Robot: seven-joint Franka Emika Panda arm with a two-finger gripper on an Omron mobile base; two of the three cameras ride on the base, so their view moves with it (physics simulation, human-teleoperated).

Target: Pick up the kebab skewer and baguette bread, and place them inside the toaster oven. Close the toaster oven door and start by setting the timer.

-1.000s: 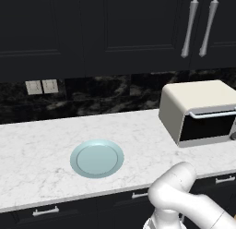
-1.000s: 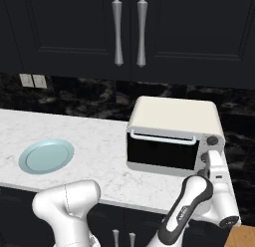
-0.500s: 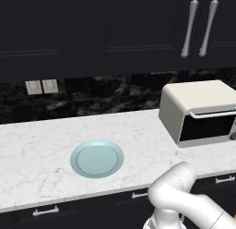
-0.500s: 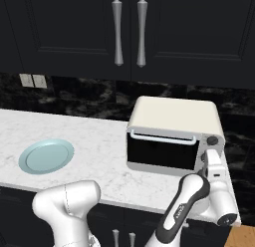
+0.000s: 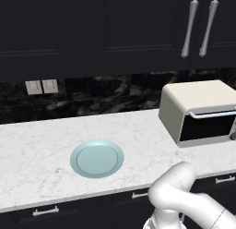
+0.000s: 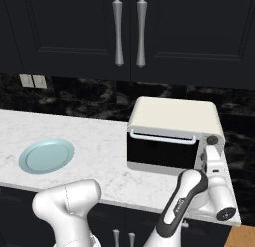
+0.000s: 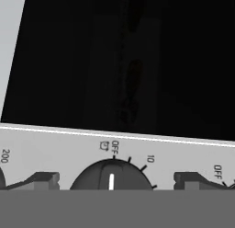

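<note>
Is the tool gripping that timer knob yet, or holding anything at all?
Nothing is held. The tool is open, its fingertips standing apart on either side of the timer knob, which points at OFF.

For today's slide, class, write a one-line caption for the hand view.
Open gripper straddles the toaster oven timer knob, pointer at OFF.

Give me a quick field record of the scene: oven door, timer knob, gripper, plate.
toaster oven door: closed, dark glass, silver handle along top
timer knob: white pointer at OFF, not yet turned
gripper: open, fingertips either side of the knob, at the oven's right-hand control panel
light blue plate: on the marble counter, left of the toaster oven, nothing on it
</note>
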